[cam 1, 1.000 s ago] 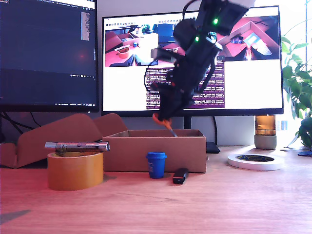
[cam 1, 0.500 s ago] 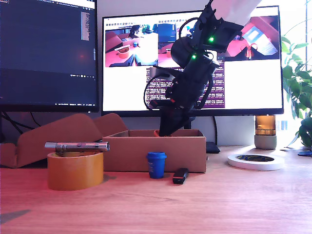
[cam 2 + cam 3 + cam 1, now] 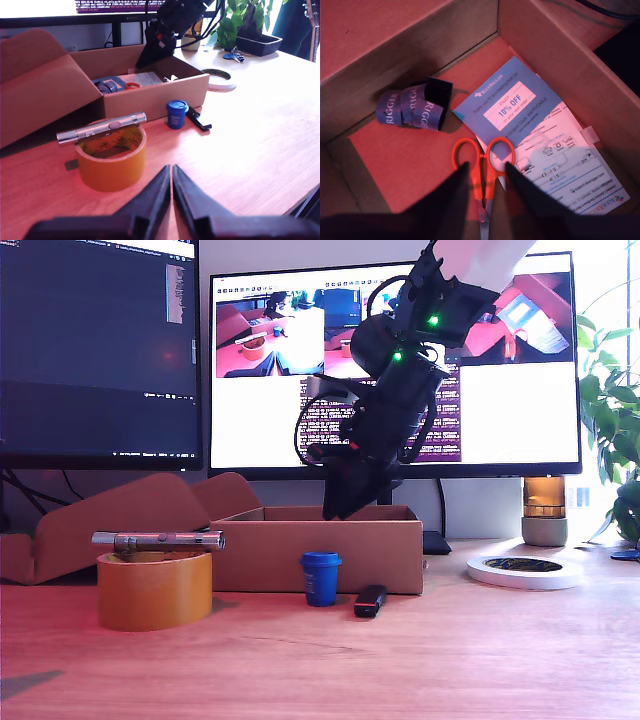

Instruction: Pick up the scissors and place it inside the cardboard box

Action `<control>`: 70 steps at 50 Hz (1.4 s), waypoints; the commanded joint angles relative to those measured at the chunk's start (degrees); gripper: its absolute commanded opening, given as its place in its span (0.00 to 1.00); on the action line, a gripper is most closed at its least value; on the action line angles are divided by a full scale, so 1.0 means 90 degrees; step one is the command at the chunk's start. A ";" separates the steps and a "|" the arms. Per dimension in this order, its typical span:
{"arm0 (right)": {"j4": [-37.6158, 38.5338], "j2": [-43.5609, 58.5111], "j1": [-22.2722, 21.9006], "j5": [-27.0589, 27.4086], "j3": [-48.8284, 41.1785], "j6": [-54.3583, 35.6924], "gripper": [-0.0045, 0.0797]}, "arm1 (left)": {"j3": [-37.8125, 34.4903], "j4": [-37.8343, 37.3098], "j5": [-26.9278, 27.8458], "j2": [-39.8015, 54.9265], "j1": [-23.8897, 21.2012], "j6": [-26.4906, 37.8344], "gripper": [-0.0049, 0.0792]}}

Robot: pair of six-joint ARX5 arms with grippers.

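The scissors (image 3: 481, 175), orange ring handles and short grey blades, lie flat on the floor of the cardboard box (image 3: 420, 55), partly on a blue leaflet (image 3: 540, 135). My second gripper (image 3: 487, 185) hangs just above them, open, its dark fingers either side of the handles. In the exterior view that gripper (image 3: 335, 512) dips behind the box's (image 3: 320, 555) front wall, which hides the scissors. In the first wrist view the scissors (image 3: 131, 85) show as an orange ring inside the box (image 3: 165, 92). My first gripper (image 3: 171, 170) is shut over the table, near the tape roll (image 3: 112, 160).
A blue cup (image 3: 321, 577) and a black stick-shaped gadget (image 3: 370, 601) stand before the box. A silver pen-like tool (image 3: 160, 539) rests on the yellow-brown tape roll (image 3: 155, 590). A white ring (image 3: 523, 570) lies at the exterior view's right. Monitors stand behind.
My second gripper came down with the scissors from above the box to its inside. The orange handles, seen at its tip before, are now hidden behind the box wall.
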 commanded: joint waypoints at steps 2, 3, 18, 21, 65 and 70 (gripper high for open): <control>-0.0085 -0.0075 -0.0005 -0.0007 0.0039 0.0032 0.04 | -0.0141 0.0051 -0.0005 0.0027 -0.0010 0.0053 0.03; -0.0117 -0.0102 -0.0005 -0.0005 0.0039 0.0029 0.04 | -0.0141 0.0051 -0.0005 0.0027 -0.0010 0.0053 0.03; -0.0114 -0.0406 -0.0002 -0.0024 0.0039 0.1078 0.04 | -0.0141 0.0051 -0.0129 0.0027 -0.0010 0.0053 0.03; -0.0107 -0.0406 0.0000 -0.0027 0.0039 0.1132 0.04 | -0.0141 0.0051 -0.0175 0.0027 -0.0010 0.0053 0.03; -0.0799 -0.2637 0.0092 0.1110 -0.0687 0.1377 0.04 | -0.0141 -0.0039 -0.0498 0.0027 -0.0010 -0.0066 0.03; -0.0457 -0.3082 0.0160 0.1324 -0.1280 0.1477 0.04 | -0.0141 -0.0034 -0.0801 0.0027 -0.0010 -0.0066 0.03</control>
